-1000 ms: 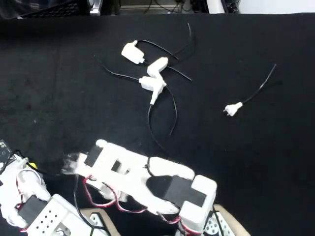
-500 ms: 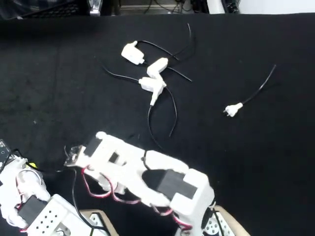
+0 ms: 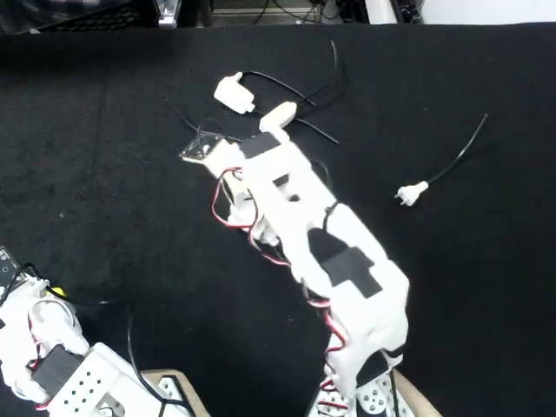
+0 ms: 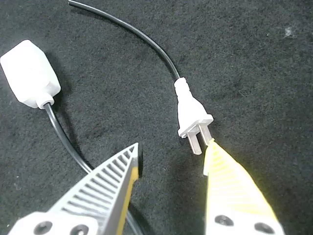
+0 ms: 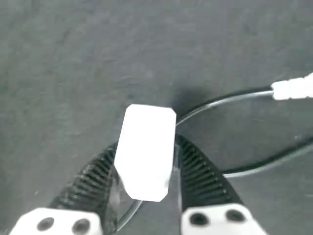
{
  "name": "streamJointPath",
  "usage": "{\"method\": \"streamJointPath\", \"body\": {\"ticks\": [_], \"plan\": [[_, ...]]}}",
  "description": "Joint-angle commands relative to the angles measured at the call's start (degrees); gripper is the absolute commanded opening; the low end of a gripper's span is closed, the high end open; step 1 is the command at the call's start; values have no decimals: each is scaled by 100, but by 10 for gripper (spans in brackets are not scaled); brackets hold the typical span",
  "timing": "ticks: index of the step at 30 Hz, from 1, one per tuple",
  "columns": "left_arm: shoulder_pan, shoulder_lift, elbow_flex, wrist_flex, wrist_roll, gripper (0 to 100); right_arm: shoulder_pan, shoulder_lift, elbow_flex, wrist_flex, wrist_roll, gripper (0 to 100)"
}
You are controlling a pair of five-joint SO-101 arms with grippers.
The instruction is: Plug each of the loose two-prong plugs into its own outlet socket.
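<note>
In the right wrist view my right gripper (image 5: 146, 156) is shut on a white outlet socket (image 5: 145, 127), with its black fingers (image 5: 195, 171) pressed on both sides. In the high view that gripper (image 3: 198, 146) is stretched out to the back middle, beside two white sockets (image 3: 230, 90) (image 3: 278, 114) with black cords. My left gripper (image 4: 172, 149) stands open just above a white two-prong plug (image 4: 190, 110). One yellow finger (image 4: 230, 186) is close to the prongs, and a white socket (image 4: 29, 73) lies to one side. Another loose plug (image 3: 413, 192) lies far right.
The left arm (image 3: 39, 347) is folded in the near left corner of the black table (image 3: 104, 200). Black cords loop around the sockets at the back. A further cord with a white end (image 5: 293, 88) runs behind the held socket.
The right arm has swung from the near left up to the sockets at the back middle, covering a third socket and a plug there. The left arm has kept still.
</note>
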Motion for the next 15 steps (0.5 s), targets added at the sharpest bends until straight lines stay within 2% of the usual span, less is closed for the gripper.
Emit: {"method": "streamJointPath", "body": {"ticks": [1, 6, 10, 12, 15], "plan": [[48, -18, 119, 35, 26, 220, 88, 523, -22, -941, 62, 57], [57, -18, 119, 26, 26, 220, 53, 813, -541, -501, 18, 57], [57, -18, 119, 26, 35, 220, -308, 945, -541, -413, -132, 62], [119, -18, 119, 26, 35, 220, -404, 919, -541, -334, -264, 129], [224, -18, 119, 44, 35, 220, -519, 910, -541, -316, -589, 333]]}}
